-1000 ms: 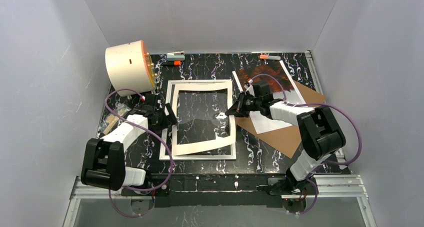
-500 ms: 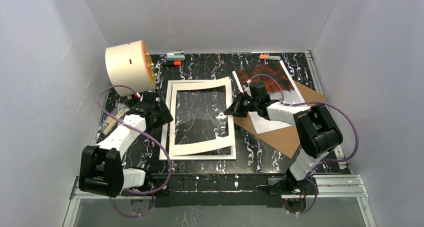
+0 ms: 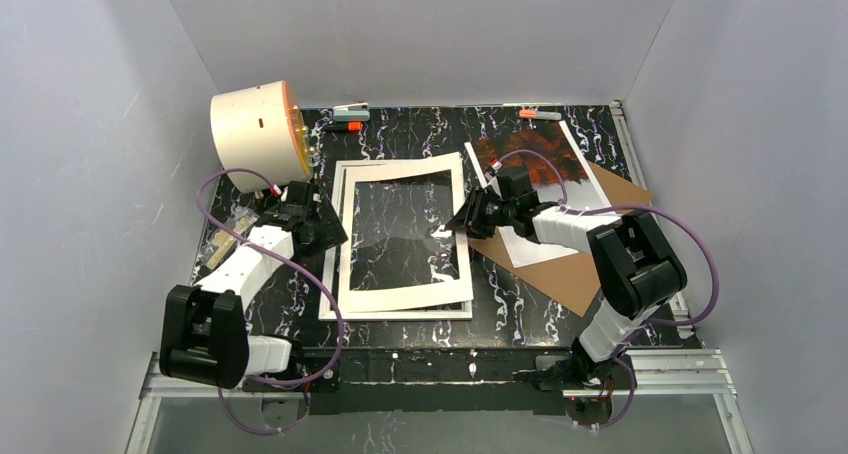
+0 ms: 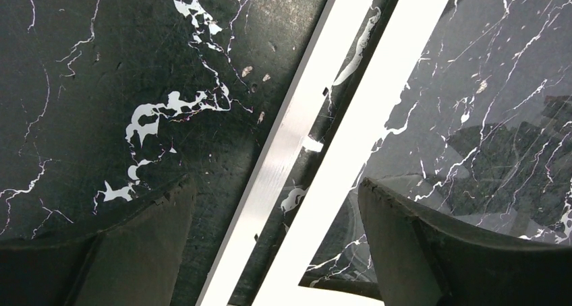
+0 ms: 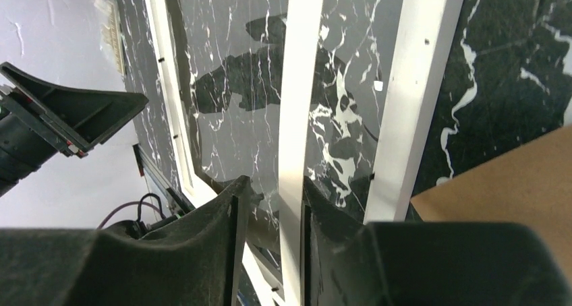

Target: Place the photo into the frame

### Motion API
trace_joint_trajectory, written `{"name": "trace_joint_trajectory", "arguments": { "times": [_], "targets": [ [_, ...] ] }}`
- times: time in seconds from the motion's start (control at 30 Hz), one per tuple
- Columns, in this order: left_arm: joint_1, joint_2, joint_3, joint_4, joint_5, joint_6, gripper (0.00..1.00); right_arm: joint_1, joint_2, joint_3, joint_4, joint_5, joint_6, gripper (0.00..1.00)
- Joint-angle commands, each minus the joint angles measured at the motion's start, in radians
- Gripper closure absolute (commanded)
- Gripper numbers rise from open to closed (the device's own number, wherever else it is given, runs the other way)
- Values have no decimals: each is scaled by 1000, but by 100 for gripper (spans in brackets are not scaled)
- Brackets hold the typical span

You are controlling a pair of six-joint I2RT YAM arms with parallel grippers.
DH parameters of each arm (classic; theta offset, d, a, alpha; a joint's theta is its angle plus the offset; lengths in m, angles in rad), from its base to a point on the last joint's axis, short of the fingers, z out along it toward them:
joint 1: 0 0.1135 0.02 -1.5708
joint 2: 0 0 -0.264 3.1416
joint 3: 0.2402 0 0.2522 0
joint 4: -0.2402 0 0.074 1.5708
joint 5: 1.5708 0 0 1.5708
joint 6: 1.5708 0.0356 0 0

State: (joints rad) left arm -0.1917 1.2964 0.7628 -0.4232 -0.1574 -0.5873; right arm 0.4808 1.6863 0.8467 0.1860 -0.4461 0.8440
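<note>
Releasing white mat [image 5: 293, 117] from right jaws

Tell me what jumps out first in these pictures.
The white mat lies askew over the white picture frame mid-table, its right edge between the right hand's open fingers. At the far left sits a big cream cylinder with an orange face. To the right, the red-orange photo lies partly on a brown backing board.
</note>
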Motion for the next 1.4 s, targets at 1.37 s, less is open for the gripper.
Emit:
{"name": "trace_joint_trajectory", "arguments": {
  "times": [1.37],
  "targets": [
    [91, 82, -6, 105, 157, -16, 2, 69, 59, -33, 186, 18, 60, 94]
  ]
}}
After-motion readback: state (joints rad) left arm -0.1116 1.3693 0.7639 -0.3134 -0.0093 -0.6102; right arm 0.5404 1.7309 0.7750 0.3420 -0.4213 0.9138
